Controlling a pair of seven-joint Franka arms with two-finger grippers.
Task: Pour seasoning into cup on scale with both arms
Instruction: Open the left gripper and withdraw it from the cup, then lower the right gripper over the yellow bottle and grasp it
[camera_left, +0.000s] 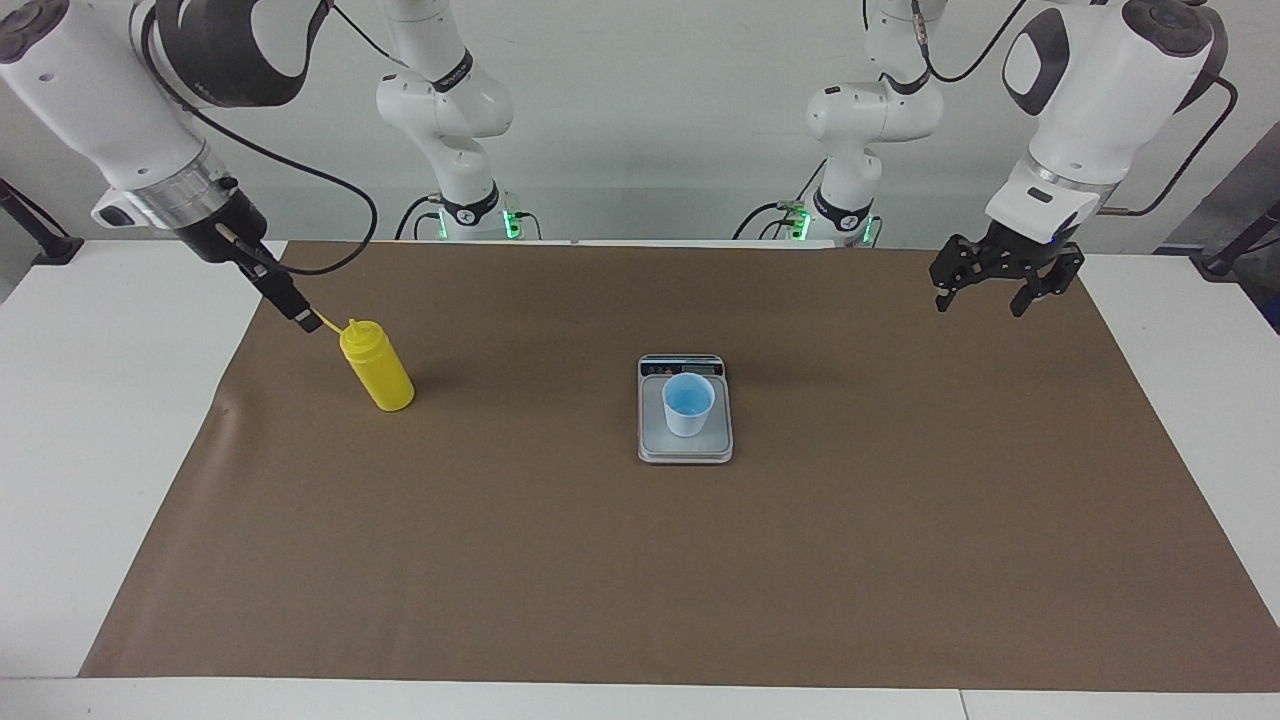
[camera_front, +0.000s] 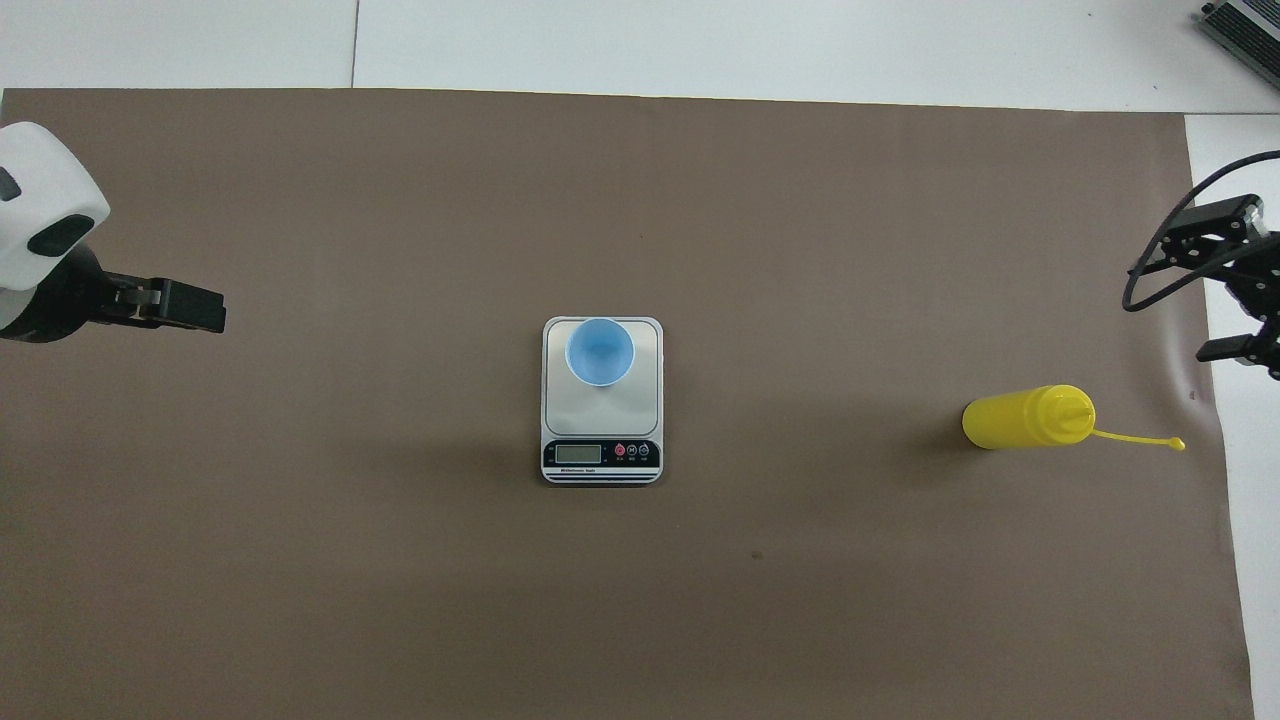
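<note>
The yellow seasoning bottle (camera_left: 378, 368) stands upright on the brown mat toward the right arm's end, its cap strap (camera_front: 1140, 437) sticking out sideways; it also shows in the overhead view (camera_front: 1025, 417). My right gripper (camera_left: 306, 320) is open and empty, high above the table, clear of the bottle; the overhead view (camera_front: 1240, 285) shows its fingers spread and apart from the strap. The light blue cup (camera_left: 688, 403) stands on the silver scale (camera_left: 685, 445) at mid-table, also in the overhead view (camera_front: 599, 351). My left gripper (camera_left: 1000, 290) waits open and empty above the mat's left-arm end.
The scale's plate (camera_front: 600, 415) has its dark display strip (camera_front: 600, 453) at the end nearer to the robots. The brown mat (camera_left: 640, 580) covers most of the white table (camera_left: 100, 400). A small dark speck (camera_front: 757, 554) lies on the mat.
</note>
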